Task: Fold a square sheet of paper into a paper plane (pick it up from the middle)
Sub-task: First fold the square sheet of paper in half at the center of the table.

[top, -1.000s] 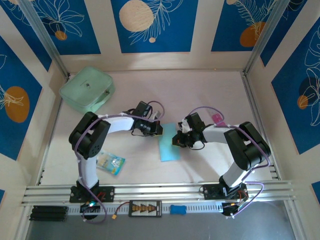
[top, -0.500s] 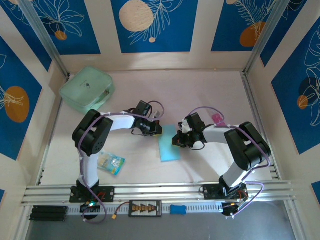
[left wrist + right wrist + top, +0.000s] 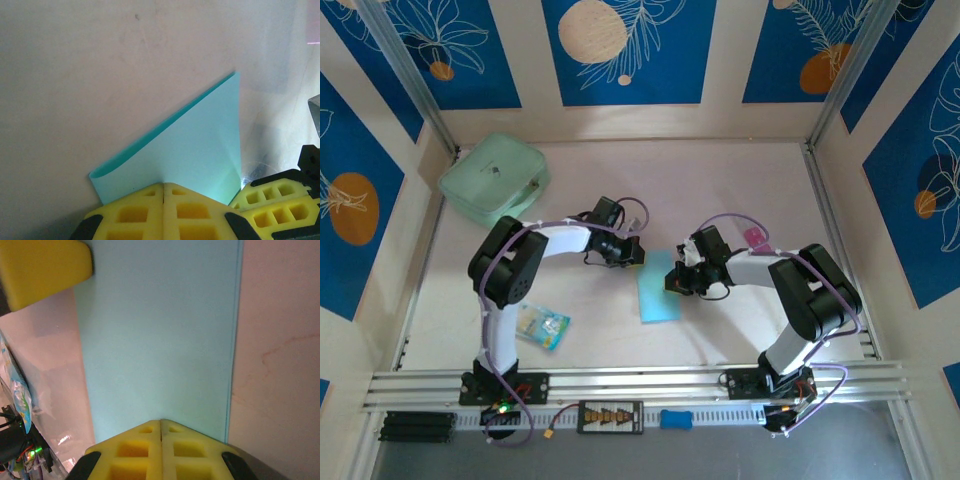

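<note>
Top external view: your left hand (image 3: 631, 253), closed, has crept toward far corner of thin light-blue folded paper sheet (image 3: 658, 298). Right hand (image 3: 674, 282), closed, stays at its right edge. Crease likely unfinished.

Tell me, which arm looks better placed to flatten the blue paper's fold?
Probably the left. The left gripper, shut, sits at the folded edge of the paper, which looks rounded, not pressed flat. The right gripper, also shut, rests over the flat part.

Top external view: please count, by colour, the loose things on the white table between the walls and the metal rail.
Mint green: 1, the case
Light blue: 1, the sheet of paper
Printed blue and white: 1, the small packet
Pink: 1, a small thing beside the right arm
Total: 4
</note>
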You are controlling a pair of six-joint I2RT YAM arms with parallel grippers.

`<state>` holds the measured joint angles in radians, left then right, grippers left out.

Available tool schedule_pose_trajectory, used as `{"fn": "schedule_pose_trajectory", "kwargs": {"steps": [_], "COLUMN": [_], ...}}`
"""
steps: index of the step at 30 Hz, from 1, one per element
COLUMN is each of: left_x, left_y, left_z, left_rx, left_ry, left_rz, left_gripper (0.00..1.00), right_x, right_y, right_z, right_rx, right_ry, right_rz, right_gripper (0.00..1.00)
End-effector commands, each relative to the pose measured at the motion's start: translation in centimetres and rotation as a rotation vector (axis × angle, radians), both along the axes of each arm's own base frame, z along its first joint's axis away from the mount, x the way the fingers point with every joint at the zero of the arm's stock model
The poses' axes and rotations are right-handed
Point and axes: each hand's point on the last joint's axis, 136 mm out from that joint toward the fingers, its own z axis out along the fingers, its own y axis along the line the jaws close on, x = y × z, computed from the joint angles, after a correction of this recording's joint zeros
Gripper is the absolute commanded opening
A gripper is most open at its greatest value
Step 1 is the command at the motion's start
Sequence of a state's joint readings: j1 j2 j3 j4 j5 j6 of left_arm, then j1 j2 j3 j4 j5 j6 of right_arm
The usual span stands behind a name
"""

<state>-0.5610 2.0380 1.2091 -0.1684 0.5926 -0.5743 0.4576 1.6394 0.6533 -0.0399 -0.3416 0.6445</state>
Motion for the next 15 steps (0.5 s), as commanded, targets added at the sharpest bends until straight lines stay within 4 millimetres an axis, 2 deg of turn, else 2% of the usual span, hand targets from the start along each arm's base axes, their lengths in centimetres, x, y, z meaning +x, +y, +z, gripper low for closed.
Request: {"fn": "schedule_pose_trajectory", "kwargs": {"steps": [1,7,15], "left_x": [1.3,2.8,4.5], "left_y": [2.7,3.4,3.2], "left_z": [-3.2,-2.4,-1.8], "left_rx": [0.122,0.142,0.135], "left_ry": [0.032,0.035,0.026], "left_rz": [0.091,0.165,0.206], "left_gripper": [0.0,0.0,0.0], "right_x": [-3.6,-3.7,-3.8], "right_y": [-2.6,-2.4,-2.4], "right_z": [-3.2,-3.2,-3.1], "right_rx": [-0.131,-0.122,-0.116], "right_ry": [0.148,0.15,0.15], "right_rz": [-0.017,-0.009,-0.006], "right_gripper": [0.0,0.0,0.0]}}
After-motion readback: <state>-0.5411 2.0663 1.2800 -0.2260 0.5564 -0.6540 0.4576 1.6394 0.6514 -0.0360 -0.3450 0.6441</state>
